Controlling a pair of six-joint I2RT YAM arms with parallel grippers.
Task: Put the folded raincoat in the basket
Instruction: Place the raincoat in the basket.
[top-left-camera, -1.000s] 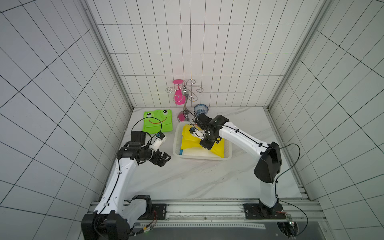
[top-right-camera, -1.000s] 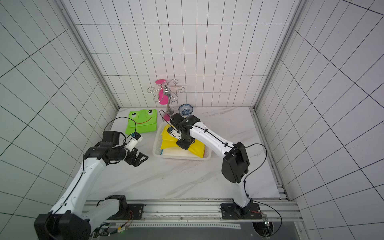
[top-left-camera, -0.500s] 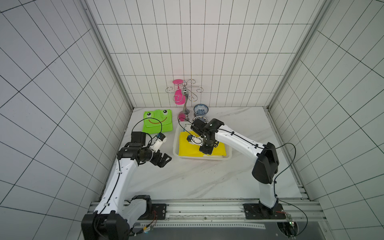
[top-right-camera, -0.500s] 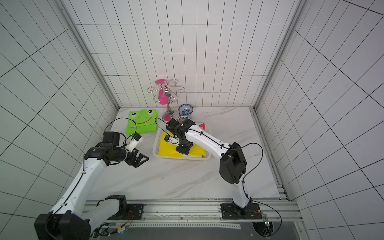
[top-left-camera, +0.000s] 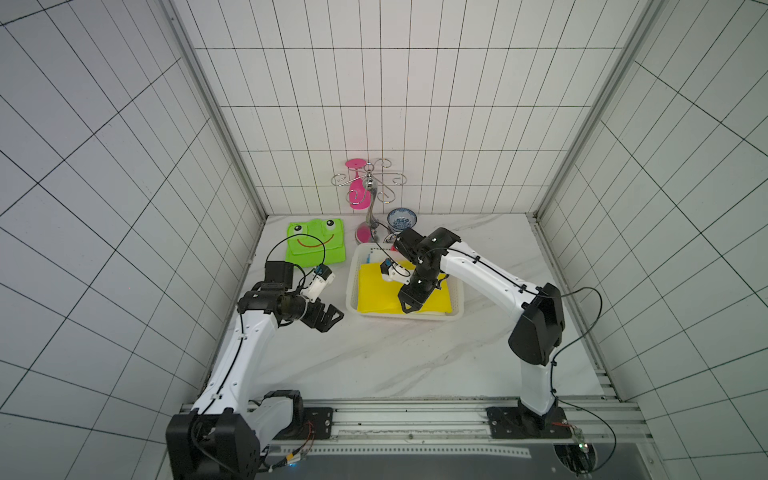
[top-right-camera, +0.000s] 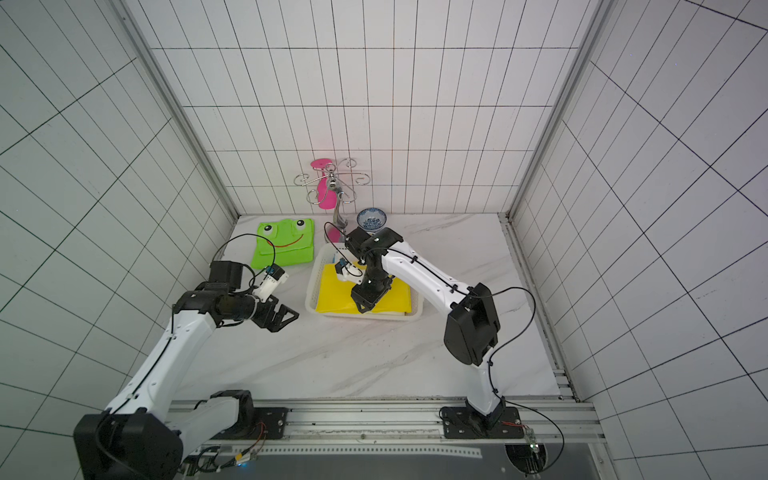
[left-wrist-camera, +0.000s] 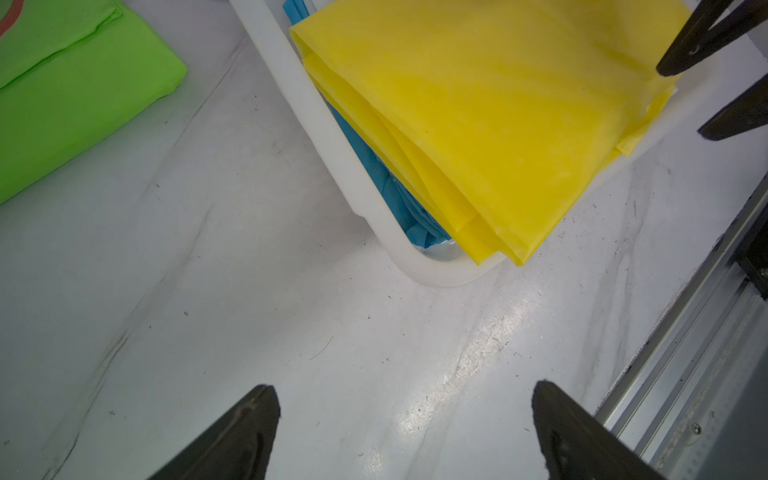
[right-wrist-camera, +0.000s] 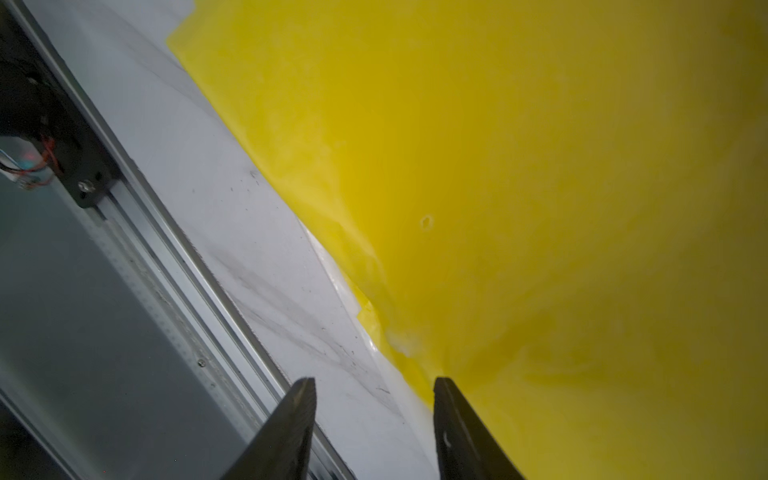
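Note:
The folded yellow raincoat (top-left-camera: 376, 295) (top-right-camera: 334, 297) (left-wrist-camera: 478, 116) (right-wrist-camera: 540, 166) lies flat in the white basket (top-left-camera: 352, 286) (top-right-camera: 311, 300) (left-wrist-camera: 316, 124), on top of something blue (left-wrist-camera: 399, 199). One corner sticks out over the basket's near rim. My right gripper (top-left-camera: 410, 308) (top-right-camera: 362, 309) (right-wrist-camera: 374, 386) (left-wrist-camera: 681, 102) hovers open over the raincoat's near edge, and nothing is between its fingers. My left gripper (top-left-camera: 332, 320) (top-right-camera: 287, 320) (left-wrist-camera: 405, 395) stands wide open and empty over the bare table, to the left of the basket.
A green folded cloth with a frog face (top-left-camera: 316, 245) (top-right-camera: 284, 245) (left-wrist-camera: 62, 104) lies at the back left. Behind the basket stand a metal hook rack (top-left-camera: 370, 187) holding a pink glass and a small patterned bowl (top-left-camera: 402, 218). A metal rail (top-left-camera: 415, 419) runs along the table's front.
My right gripper has opened and let go of the yellow raincoat, which dropped flat into the basket. That gripper has shifted toward the basket's near edge. The left arm has stayed put.

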